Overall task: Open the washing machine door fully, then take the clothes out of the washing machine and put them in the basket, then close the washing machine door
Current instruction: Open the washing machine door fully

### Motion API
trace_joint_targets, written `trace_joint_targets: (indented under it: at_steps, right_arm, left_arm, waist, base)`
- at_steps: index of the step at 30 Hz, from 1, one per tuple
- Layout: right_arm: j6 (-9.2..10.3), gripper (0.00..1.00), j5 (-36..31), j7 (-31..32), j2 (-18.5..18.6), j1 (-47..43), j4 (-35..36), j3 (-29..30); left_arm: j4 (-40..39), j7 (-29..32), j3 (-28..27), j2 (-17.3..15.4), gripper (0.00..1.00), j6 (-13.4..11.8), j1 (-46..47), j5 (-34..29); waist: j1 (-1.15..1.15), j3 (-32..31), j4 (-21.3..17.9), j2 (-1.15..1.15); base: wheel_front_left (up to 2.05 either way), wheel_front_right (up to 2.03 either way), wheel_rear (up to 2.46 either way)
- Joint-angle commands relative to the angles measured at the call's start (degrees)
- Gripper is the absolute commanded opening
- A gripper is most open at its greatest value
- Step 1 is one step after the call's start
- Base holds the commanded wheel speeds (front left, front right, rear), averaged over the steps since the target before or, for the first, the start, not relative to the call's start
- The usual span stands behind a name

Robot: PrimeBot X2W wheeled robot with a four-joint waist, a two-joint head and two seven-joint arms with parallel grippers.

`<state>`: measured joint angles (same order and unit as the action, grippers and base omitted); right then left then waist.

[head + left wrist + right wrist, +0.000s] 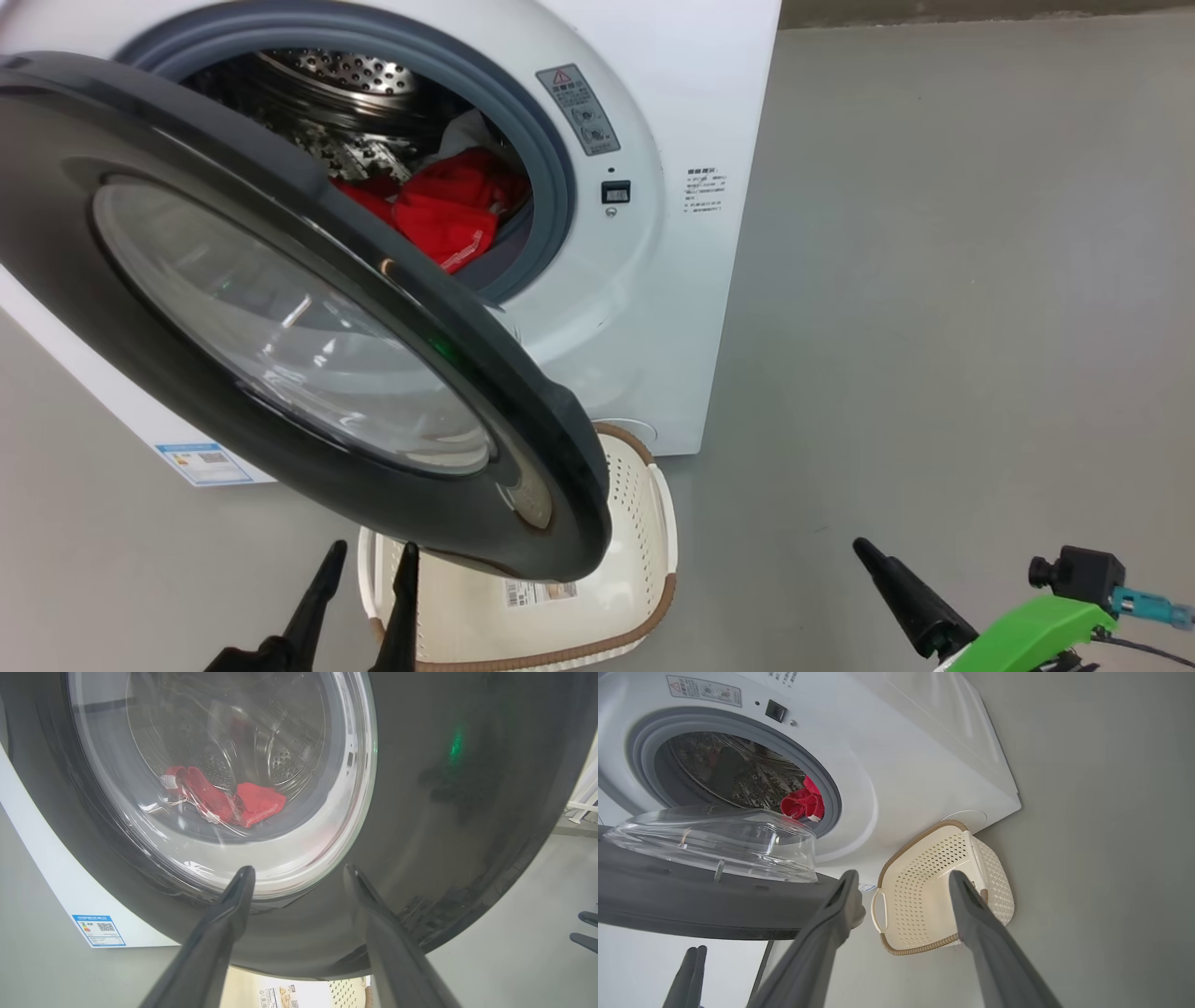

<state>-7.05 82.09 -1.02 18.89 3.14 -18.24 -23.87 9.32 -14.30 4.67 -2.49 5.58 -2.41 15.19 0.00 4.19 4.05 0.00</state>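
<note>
Left pincer (pixel 372 553) sits low at the near left, its two dark fingers (pixel 219 933) spread with nothing between them. The tips point at the outer face of the washing machine door (pixel 546 401); whether they touch its black rim cannot be told. Right pincer (pixel 902 876) is at the near right, well apart from the door, also spread and holding nothing, aimed toward the basket (pixel 653 523).

The door stands partly open, swung out from the left toward the near side, and its clear window (pixel 280 327) bulges back toward the drum (pixel 336 75). Its lower edge hangs over the far left part of the basket and hides some of it. The basket stands on the grey floor (pixel 934 327) just in front of the washing machine (pixel 653 308), with a paper label (pixel 540 591) on its bottom.

The clothes (pixel 448 210), red with a bit of white, lie inside the drum at the right of the round mouth, low against the grey rubber ring (pixel 551 187). A blue sticker (pixel 203 464) marks the machine's lower left corner.
</note>
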Motion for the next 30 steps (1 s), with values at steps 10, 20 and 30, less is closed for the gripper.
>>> trace_joint_targets:
  at_steps: [10,20,30]
  right_arm:
    - [-0.44,1.00,-8.25,-12.32,4.87,2.01,-1.55,-5.62]
    - [-0.44,1.00,-26.80,-13.96,1.56,0.61,-2.56,5.63]
    - [-0.44,1.00,-49.18,-13.97,-5.45,-5.12,3.12,19.06]
  left_arm:
    - [-0.65,-0.70,-2.40,-0.39,1.00,0.05,1.14,0.25]
    - [-0.66,-0.70,-2.61,-0.39,1.00,0.03,1.61,0.33]
    - [-0.78,-0.70,-2.67,-0.39,1.00,0.15,1.73,0.23]
  waist:
    - [0.00,0.38,-0.16,0.00]
    - [0.00,0.62,0.14,0.00]
    - [0.00,0.68,0.62,0.00]
  base:
    - [0.00,0.00,0.00]
    - [0.00,0.00,0.00]
    - [0.00,0.00,0.00]
